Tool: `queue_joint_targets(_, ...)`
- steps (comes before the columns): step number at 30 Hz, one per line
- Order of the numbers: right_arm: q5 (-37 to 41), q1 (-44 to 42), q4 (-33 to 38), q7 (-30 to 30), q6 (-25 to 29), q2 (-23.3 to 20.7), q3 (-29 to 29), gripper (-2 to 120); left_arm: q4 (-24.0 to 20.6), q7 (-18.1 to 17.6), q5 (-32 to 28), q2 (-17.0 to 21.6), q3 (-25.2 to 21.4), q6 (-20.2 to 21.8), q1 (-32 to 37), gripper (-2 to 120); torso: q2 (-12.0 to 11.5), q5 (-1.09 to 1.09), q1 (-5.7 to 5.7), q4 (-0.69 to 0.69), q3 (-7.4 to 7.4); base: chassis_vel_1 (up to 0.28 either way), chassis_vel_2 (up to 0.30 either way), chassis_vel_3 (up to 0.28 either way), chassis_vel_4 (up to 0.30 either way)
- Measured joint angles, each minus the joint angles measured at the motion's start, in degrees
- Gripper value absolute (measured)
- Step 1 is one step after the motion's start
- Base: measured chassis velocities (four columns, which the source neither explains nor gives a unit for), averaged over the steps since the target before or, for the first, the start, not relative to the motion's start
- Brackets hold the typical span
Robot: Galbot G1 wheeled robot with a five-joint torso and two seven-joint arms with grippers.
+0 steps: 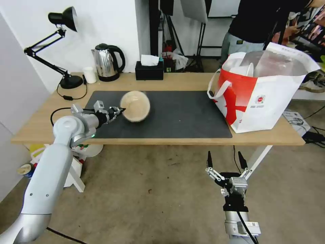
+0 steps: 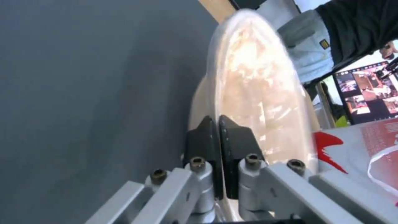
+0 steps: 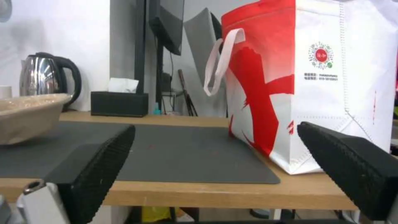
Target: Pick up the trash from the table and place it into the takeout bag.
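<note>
The left gripper point(image 1: 121, 110) pinches the rim of the beige lidded round bowl point(image 1: 135, 106), tilted above the dark grey mat point(image 1: 189, 115) on the table point(image 1: 40, 125). Behind stand a lamp point(image 1: 64, 51), kettle point(image 1: 106, 62) and black tissue box point(image 1: 149, 70). The takeout bag point(image 1: 267, 98) sits at the table's right end. Below the table edge, the right gripper point(image 1: 225, 162) hangs with fingers spread.

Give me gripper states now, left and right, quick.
Left gripper: shut on the rim of the beige lidded round bowl, above the dark grey mat.
Right gripper: open, holding nothing, below the table edge.
</note>
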Motion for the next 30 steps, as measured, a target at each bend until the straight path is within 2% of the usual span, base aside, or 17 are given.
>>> queue_joint_targets(16,0.0,0.0,0.0,0.0,0.0,0.0,0.0,100,-1.21,-0.04,0.49,0.69,-1.54,0.0,1.56,0,0.0,0.0,-0.01,0.01,0.0,0.0,0.0,0.0,0.0)
queue_joint_targets(30,0.0,0.0,0.0,0.0,0.0,0.0,0.0,100,-5.43,1.08,-0.4,1.47,-2.58,0.0,0.64,0,0.0,0.0,-0.01,0.0,0.0,0.0,0.0,0.0,0.0)
